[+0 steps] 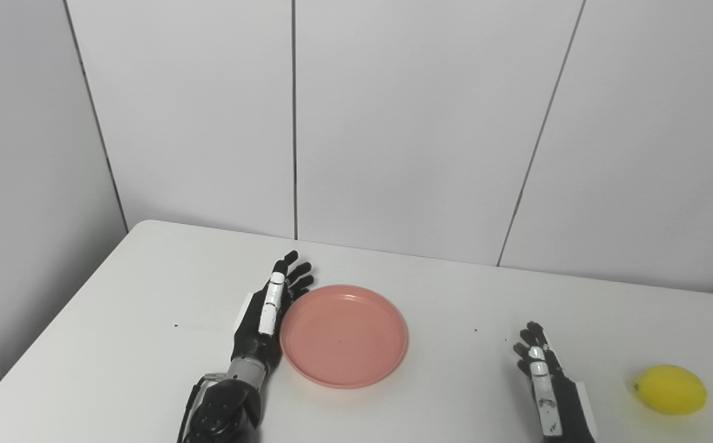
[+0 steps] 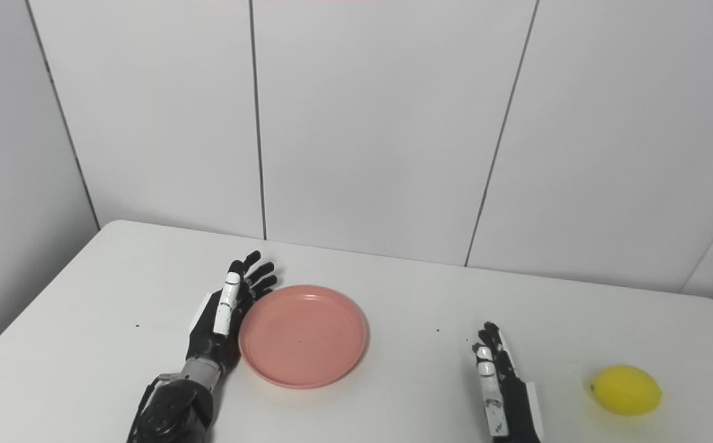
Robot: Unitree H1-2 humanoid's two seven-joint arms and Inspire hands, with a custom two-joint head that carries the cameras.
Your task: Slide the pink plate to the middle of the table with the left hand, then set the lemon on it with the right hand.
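A round pink plate (image 1: 344, 335) lies flat on the white table (image 1: 147, 295), slightly left of its middle, with nothing on it. My left hand (image 1: 269, 314) rests edge-on against the plate's left rim, fingers straight and apart, holding nothing. The yellow lemon (image 1: 670, 389) lies on the table at the near right. My right hand (image 1: 547, 387) stands open between plate and lemon, a short gap left of the lemon and not touching it. In the right eye view the same plate (image 2: 302, 335), lemon (image 2: 625, 389), left hand (image 2: 227, 314) and right hand (image 2: 504, 391) show.
White wall panels (image 1: 418, 123) rise just behind the table's far edge. Bare tabletop (image 1: 467, 320) stretches between the plate and my right hand. The table's left edge runs diagonally at the left of the picture.
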